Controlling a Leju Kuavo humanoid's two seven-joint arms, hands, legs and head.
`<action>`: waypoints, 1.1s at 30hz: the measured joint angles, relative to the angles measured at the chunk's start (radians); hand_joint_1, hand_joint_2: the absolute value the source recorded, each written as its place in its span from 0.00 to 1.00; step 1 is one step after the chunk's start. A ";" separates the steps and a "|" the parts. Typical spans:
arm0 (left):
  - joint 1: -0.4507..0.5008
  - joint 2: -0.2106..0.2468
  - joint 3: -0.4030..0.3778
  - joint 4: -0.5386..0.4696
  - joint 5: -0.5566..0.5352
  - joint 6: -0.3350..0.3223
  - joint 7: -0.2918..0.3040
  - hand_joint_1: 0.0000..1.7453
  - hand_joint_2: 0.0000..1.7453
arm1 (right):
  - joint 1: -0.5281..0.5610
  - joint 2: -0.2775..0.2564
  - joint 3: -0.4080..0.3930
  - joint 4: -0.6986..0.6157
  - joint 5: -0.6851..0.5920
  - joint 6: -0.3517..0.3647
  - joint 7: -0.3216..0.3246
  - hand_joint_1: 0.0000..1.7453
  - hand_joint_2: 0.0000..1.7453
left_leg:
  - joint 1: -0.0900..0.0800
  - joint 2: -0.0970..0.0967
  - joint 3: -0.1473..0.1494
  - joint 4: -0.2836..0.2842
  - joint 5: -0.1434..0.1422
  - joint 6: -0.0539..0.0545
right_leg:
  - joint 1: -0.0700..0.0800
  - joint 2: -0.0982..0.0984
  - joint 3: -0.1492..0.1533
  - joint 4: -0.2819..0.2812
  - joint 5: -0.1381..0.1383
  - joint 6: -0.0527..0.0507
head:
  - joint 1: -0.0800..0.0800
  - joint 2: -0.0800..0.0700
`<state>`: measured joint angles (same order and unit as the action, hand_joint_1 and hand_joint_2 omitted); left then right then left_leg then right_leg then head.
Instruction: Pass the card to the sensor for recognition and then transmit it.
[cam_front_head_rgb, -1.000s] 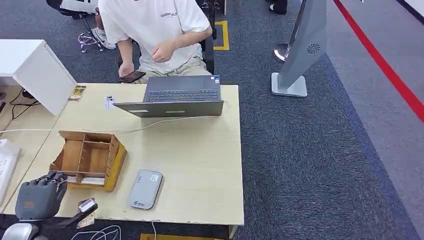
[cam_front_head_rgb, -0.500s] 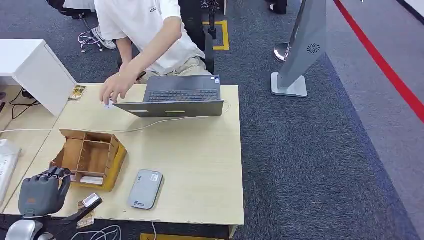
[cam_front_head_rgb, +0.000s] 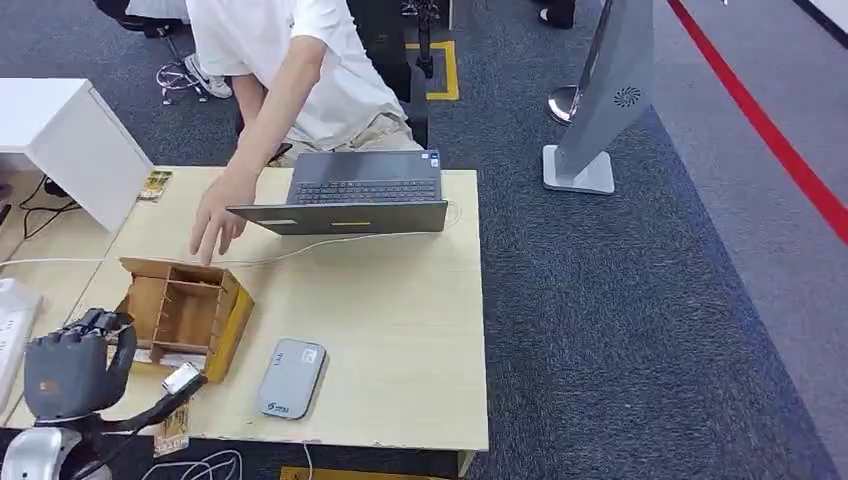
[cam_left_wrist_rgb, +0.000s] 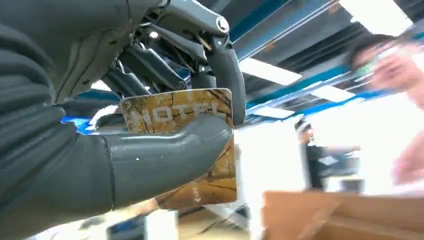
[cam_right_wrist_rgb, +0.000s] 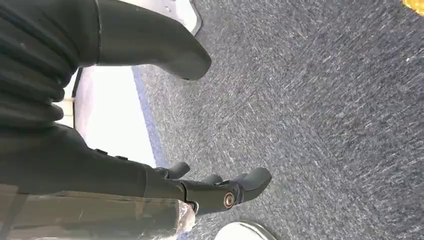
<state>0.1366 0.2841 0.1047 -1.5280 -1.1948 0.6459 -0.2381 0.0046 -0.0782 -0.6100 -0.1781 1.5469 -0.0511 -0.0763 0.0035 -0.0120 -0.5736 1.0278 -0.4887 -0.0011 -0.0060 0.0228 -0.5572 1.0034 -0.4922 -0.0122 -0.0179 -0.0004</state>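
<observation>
Left hand (cam_left_wrist_rgb: 100, 140): gripped the card (cam_left_wrist_rgb: 200, 150) (marbled gold, lettered "MOTEL") between thick thumb and dark fingers.
Card: held up at the table's (cam_front_head_rgb: 400, 330) near left corner, beside the wooden organizer (cam_front_head_rgb: 185, 315).
Sensor (cam_front_head_rgb: 290, 378): lay flat on the table, just beside the organizer.
Right hand (cam_right_wrist_rgb: 150, 125): hung over carpet, fingers apart, holding nothing.
Person's hand (cam_front_head_rgb: 212, 222): reached toward the organizer.

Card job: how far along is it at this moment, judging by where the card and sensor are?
Done: the left hand already holds the card, clamped between thumb and fingers. In hand: it hovers at the table's near-left corner, beside the wooden organizer, short of the grey sensor. Left: presenting the card over the sensor, then handing it on. A person's hand reaches toward the organizer.
</observation>
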 joint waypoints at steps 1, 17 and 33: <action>0.002 0.011 -0.023 -0.026 0.004 -0.014 0.002 1.00 1.00 | 0.000 0.001 0.000 0.000 0.000 0.003 0.001 0.00 1.00 | 0.000 0.000 0.000 0.000 0.000 0.000 | 0.000 0.000 0.000 0.000 0.000 0.000 | 0.001 0.000; -0.529 0.067 -0.250 0.078 -0.080 -0.246 0.158 1.00 1.00 | -0.042 0.031 0.034 -0.005 0.002 0.086 0.023 0.00 1.00 | 0.000 -0.003 0.000 0.001 0.007 -0.001 | 0.000 -0.002 -0.001 0.000 0.006 -0.001 | 0.000 0.000; -0.924 -0.048 -0.366 0.623 -0.178 -0.149 0.200 1.00 1.00 | -0.069 0.051 0.069 -0.007 0.002 0.117 0.040 0.00 1.00 | 0.000 -0.001 -0.003 0.001 0.008 -0.001 | 0.000 0.001 -0.003 0.000 0.008 -0.001 | 0.000 0.000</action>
<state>-0.7869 0.2365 -0.2613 -0.9053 -1.3733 0.4971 -0.0385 -0.0639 -0.0271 -0.5405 -0.1850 1.5484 0.0660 -0.0359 0.0032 -0.0126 -0.5762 1.0287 -0.4807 -0.0018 -0.0062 0.0235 -0.5607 1.0036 -0.4841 -0.0135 -0.0180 -0.0004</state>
